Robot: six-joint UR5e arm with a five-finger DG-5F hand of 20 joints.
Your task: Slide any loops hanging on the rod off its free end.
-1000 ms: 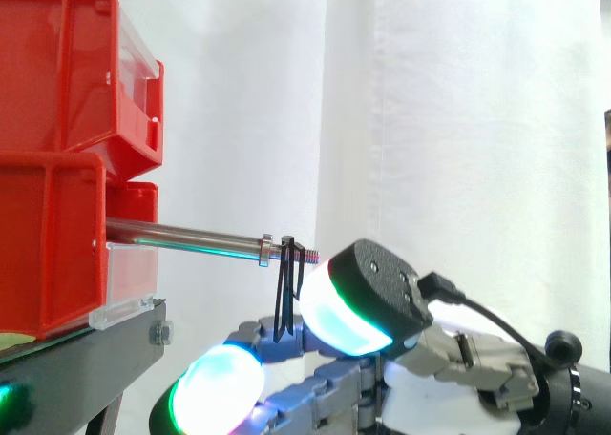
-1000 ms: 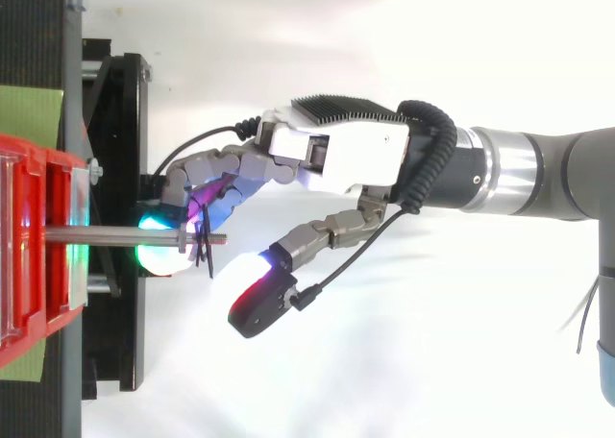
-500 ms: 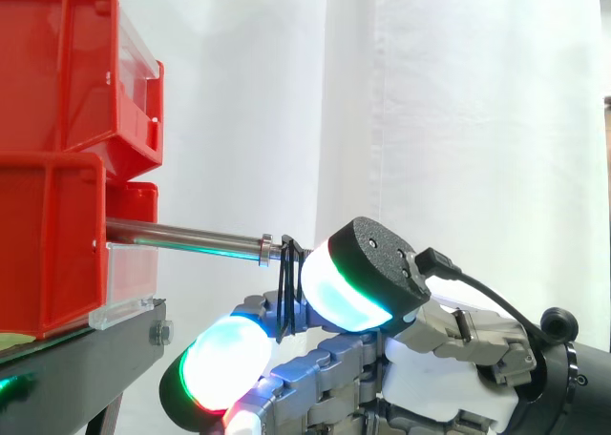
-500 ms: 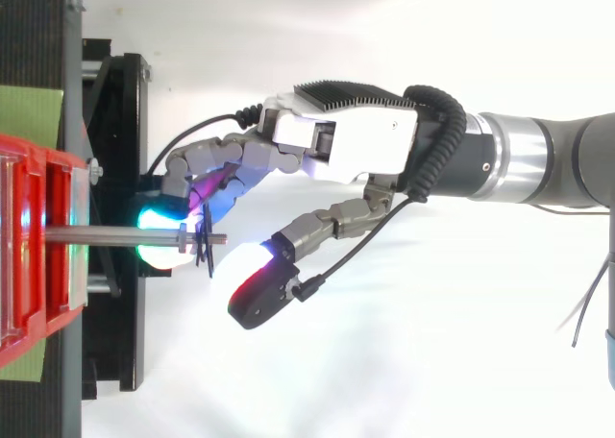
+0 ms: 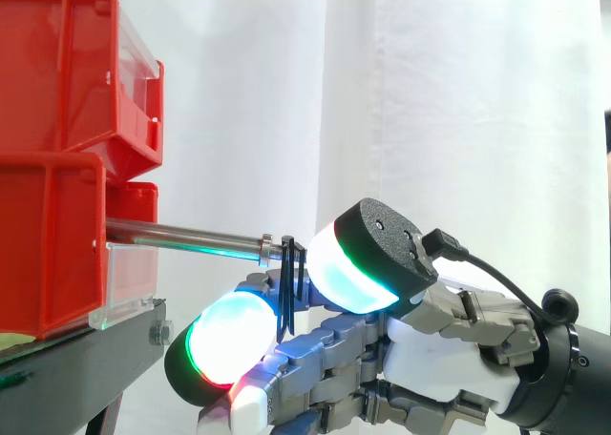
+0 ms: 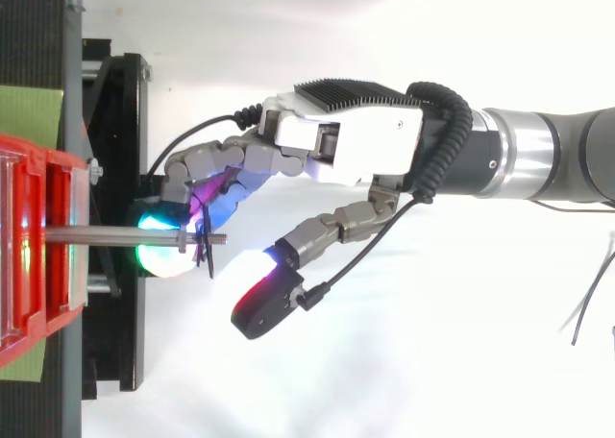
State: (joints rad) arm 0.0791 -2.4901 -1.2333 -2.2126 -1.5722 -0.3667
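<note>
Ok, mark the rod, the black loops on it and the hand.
rod (image 5: 186,238): side view, middle of the bare metal shaft.
black loops (image 5: 287,273): side view, strands hanging just under the rod near its free end.
hand (image 6: 351,150): top view, back of the palm.

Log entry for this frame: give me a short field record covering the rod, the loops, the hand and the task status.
rod: metal rod, about level, sticking out of the red bins toward the view's right
loops: thin black loops hanging on the rod near its free end, just past a small collar
hand: hand beneath and beside the rod's free end, close to the loops; contact cannot be told
support: black stand
backdrop: white curtain
task status: loops not yet off the rod
</note>
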